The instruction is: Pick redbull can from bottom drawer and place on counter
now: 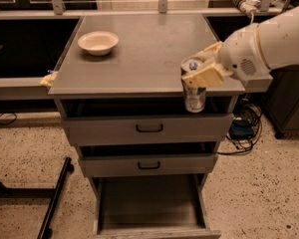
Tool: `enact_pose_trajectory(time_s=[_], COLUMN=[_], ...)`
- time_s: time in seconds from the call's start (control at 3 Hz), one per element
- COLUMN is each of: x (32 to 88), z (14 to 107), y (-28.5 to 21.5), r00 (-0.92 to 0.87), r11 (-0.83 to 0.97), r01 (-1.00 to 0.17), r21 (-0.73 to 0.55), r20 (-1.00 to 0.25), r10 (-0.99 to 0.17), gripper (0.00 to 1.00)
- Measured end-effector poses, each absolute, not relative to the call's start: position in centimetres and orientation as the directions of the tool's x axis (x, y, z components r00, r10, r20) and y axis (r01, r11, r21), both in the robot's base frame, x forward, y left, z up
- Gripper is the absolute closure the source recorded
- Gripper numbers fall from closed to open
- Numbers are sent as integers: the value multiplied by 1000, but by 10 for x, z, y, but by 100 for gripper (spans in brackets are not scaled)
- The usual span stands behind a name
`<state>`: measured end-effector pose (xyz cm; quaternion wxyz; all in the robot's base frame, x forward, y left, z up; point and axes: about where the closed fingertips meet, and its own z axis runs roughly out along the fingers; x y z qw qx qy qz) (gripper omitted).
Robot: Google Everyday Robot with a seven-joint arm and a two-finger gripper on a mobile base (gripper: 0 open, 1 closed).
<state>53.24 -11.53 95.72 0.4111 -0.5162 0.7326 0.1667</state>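
The gripper is clamping the redbull can around its upper part. It is holding the can upright, long axis vertical and tab end pointing up, in the air by the counter's front edge near the right corner. The bottom drawer is standing pulled out below.

The claw grips the redbull can at the front-right counter edge.
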Motion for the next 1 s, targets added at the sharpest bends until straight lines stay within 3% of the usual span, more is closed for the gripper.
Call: enact_pose_trajectory(time_s=[1.0], x=[693], z=[1003], y=[-121], r00=[-81], r11=[469], r01=[-847], r21=[-252], r20=[-809], r10=[-582], gripper=[100])
